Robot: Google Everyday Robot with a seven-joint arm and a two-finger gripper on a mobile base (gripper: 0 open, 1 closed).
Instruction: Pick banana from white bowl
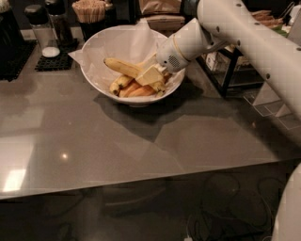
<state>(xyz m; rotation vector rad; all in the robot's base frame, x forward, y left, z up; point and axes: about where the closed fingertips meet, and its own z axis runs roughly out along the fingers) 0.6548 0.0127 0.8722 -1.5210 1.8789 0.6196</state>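
the gripper [150,75] sits low in the white bowl [88,79], at the right end of the banana [121,67]; i can't tell whether it has hold. packed this close, it could drag up the shorter bananas [119,84] or snag the crumpled paper [141,41].

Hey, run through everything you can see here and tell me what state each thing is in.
Banana: lying in the bowl, beside the other bananas.
Bowl: upright on the table, paper-lined.
Gripper: down inside the bowl, at the banana's right end.
Shaker: upright, capped.
Stick cup: upright, full.
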